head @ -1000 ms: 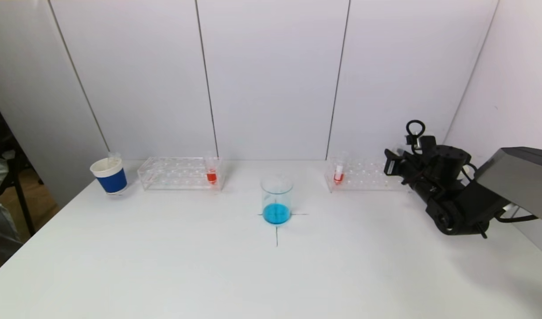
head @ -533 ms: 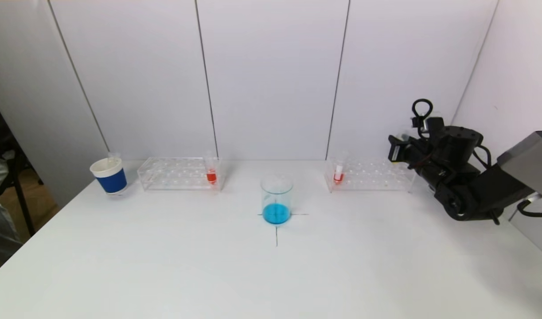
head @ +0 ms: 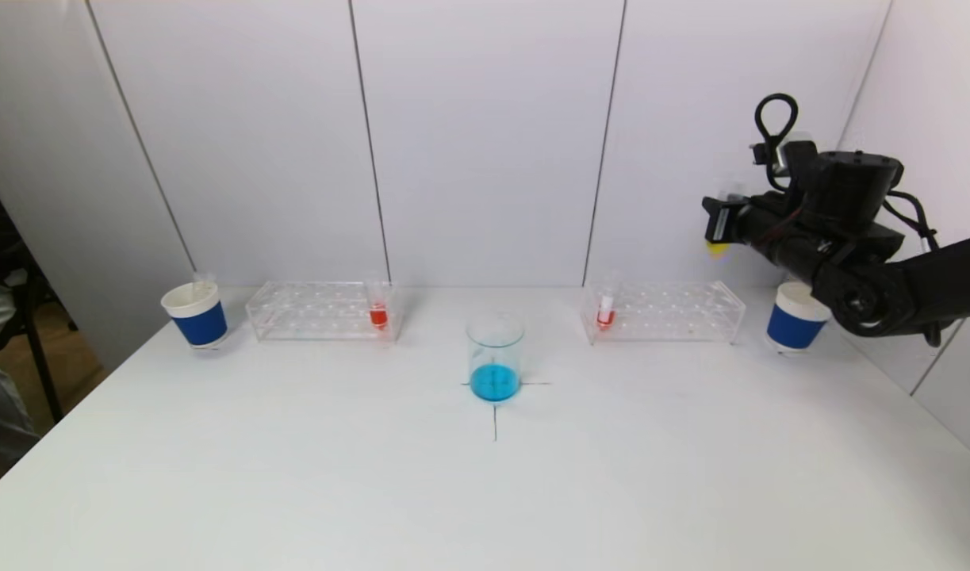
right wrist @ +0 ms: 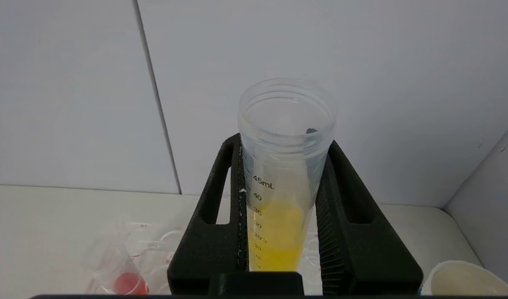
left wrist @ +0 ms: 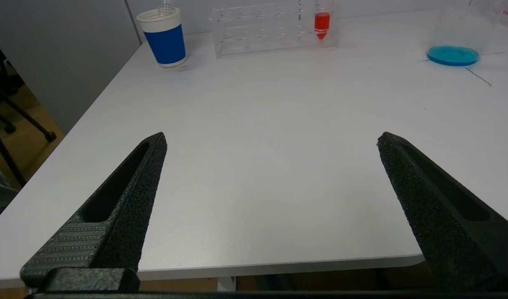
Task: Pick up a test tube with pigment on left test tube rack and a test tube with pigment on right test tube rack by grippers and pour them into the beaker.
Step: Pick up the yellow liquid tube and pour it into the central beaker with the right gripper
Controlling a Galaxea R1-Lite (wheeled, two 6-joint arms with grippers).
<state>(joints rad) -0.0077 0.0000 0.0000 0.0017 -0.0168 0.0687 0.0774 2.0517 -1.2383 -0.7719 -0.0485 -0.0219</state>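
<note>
My right gripper is shut on a clear test tube with yellow pigment and holds it upright, high above the right end of the right rack. That rack holds a red-pigment tube at its left end. The left rack holds a red-pigment tube at its right end. The beaker with blue liquid stands at the table's middle on a cross mark. My left gripper is open and empty over the table's near left edge, out of the head view.
A blue-and-white paper cup stands left of the left rack. Another such cup stands right of the right rack, below my right arm. White wall panels close the back and right side.
My right gripper has risen from rack level to well above the right rack, lifting the yellow tube with it. The right paper cup has come into sight.
</note>
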